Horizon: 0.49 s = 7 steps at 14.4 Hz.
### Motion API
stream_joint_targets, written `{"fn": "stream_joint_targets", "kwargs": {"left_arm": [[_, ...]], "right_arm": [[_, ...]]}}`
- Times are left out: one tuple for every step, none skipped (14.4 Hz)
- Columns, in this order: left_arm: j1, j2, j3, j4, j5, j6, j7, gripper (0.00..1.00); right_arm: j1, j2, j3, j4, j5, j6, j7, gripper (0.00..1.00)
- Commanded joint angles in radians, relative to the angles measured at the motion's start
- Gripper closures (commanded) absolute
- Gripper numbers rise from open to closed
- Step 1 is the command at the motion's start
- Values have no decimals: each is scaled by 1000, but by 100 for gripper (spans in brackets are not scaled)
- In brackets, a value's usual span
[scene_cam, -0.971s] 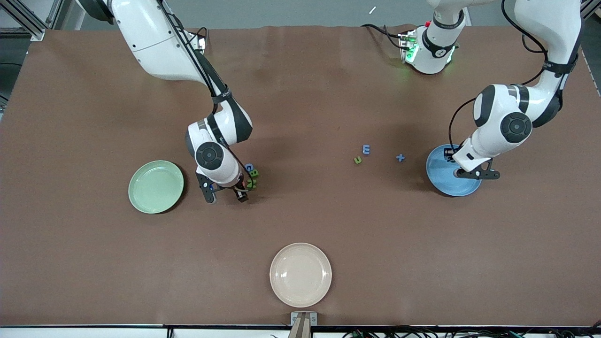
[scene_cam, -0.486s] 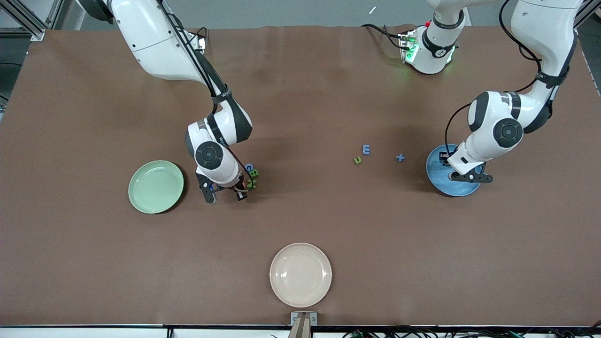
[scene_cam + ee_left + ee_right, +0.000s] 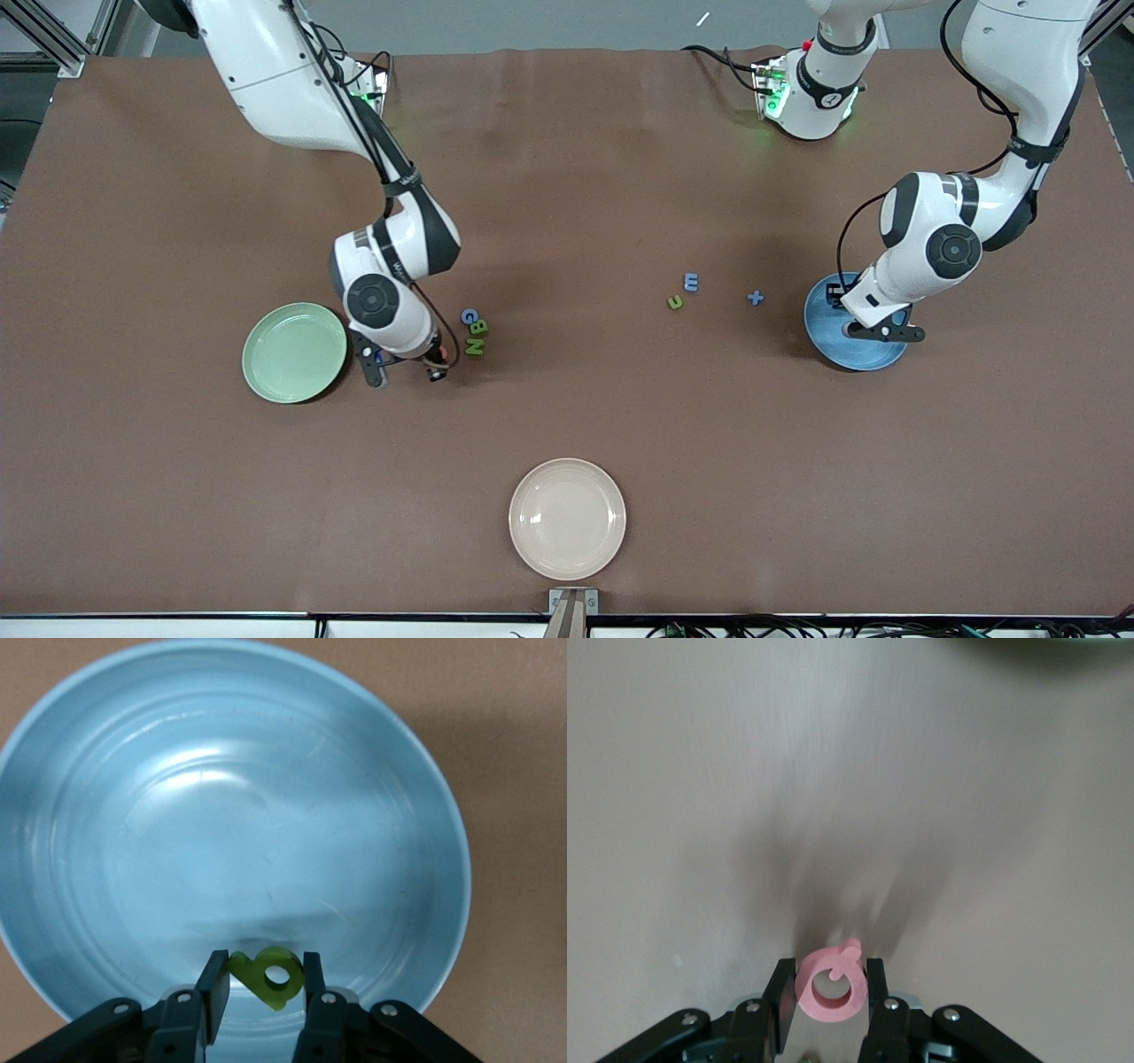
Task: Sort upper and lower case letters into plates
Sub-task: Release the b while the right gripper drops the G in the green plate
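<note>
My right gripper [image 3: 406, 361] is shut on a pink ring-shaped letter [image 3: 808, 990], held low over bare table between the pale mint green plate [image 3: 294, 352] and a cluster of a blue G [image 3: 469, 315], green B [image 3: 479, 327] and green N [image 3: 474, 347]. My left gripper [image 3: 861, 317] is shut on a green letter [image 3: 266, 975] over the sky blue plate [image 3: 842, 350], near its rim [image 3: 443, 824]. A blue letter [image 3: 691, 282], a green letter [image 3: 675, 302] and a blue cross-shaped letter [image 3: 755, 298] lie mid-table.
A cream-beige plate [image 3: 567, 518] stands near the table's front-camera edge, at the middle. The mint plate's edge shows blurred in the right wrist view [image 3: 1045, 643]. The table is a brown mat [image 3: 567, 177].
My right gripper has moved with the pink letter away from the G, B, N cluster toward the mint plate. My left gripper has shifted slightly over the blue plate.
</note>
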Motion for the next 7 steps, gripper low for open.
{"fn": "stream_joint_targets", "kwargs": {"left_arm": [[17,-5,-8,-14,22,17,9,78],[17,-11,-9,-12,22,15,9,58],[15,-16,-10,-10,22,14,9,25],[15,-22,-11,-6,22,14,7,0],[12,-34,-13,2,22,14,-3,0],[9,-42,-23,12,22,11,-8,0],[9,-44,-52,29,20,5,-22,0]], "right_arm": [[-117,-157,14,-55,1,-127,-162,100],[-149,-201,14,-92,0,-133,-225,100],[-193,-246,14,-148,0,-124,-298,100],[-239,-281,14,-193,0,-109,-367,100],[-278,-306,14,-239,0,-85,-432,100],[-312,-317,13,-279,-2,-49,-492,100],[-342,-315,13,-311,-8,-13,-535,100]]}}
